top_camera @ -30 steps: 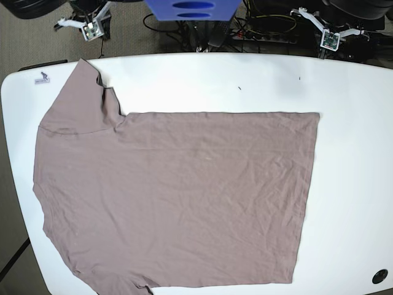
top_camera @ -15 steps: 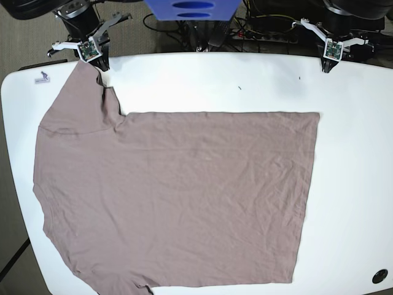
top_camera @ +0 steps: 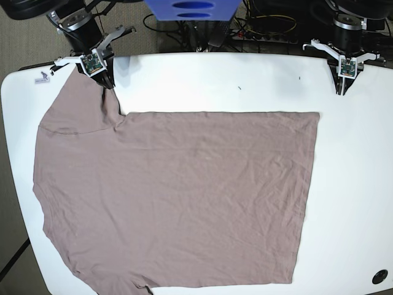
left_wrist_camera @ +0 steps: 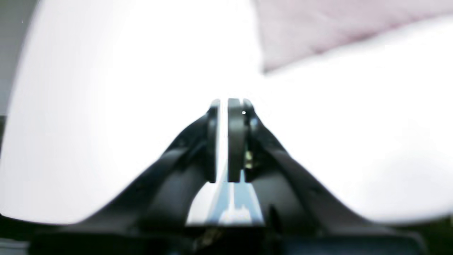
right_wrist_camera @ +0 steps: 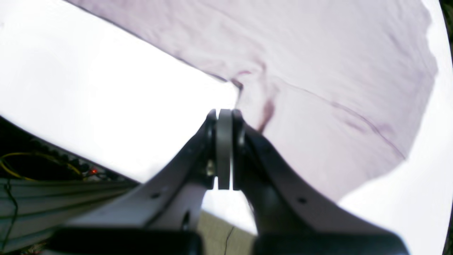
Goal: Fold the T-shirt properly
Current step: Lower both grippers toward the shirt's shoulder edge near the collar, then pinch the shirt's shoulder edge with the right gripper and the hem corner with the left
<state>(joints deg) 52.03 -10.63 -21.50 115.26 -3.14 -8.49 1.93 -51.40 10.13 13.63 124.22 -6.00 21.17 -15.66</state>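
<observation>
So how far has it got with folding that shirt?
Barely started. The T-shirt lies spread flat on the white table, no fold made. The right gripper is by the sleeve, jaws shut; the left gripper hangs over bare table, holding nothing. All folding remains.

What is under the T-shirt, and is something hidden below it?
The T-shirt lies spread flat on the white table, which shows all around it. No lump shows in the fabric, but the tabletop beneath the cloth is covered, so thin things there cannot be seen.
</observation>
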